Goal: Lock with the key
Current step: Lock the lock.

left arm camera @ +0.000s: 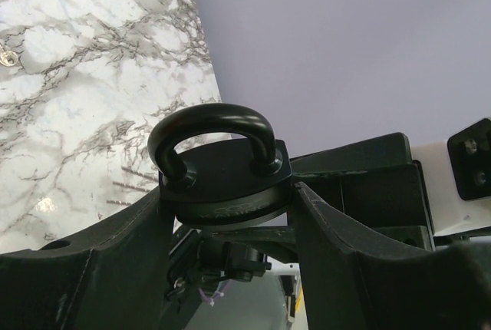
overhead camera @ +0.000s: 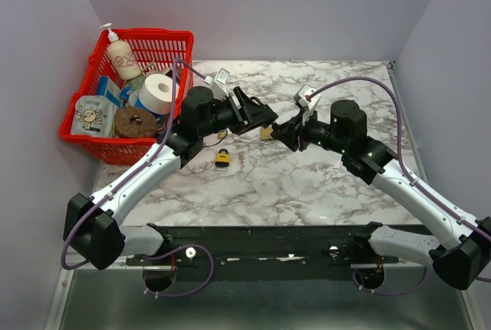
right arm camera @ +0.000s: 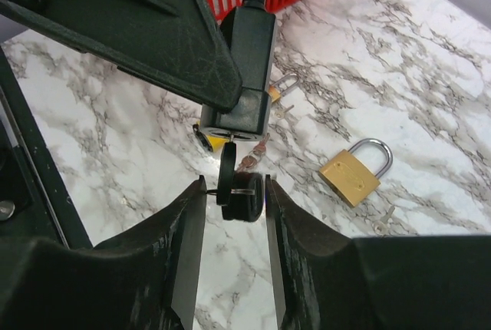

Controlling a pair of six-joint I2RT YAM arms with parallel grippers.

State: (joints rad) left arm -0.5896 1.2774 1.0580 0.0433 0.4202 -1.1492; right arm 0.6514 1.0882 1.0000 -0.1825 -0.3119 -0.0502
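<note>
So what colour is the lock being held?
The lock is black; left wrist view shows it best.

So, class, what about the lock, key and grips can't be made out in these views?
- Key blade: right wrist view, buried in the black padlock.
- Keyhole: left wrist view, behind the padlock's body.
- Whether the right gripper touches the key head: right wrist view, gaps unclear.
- Padlock and key: top view, hidden between the left gripper and the right.
</note>
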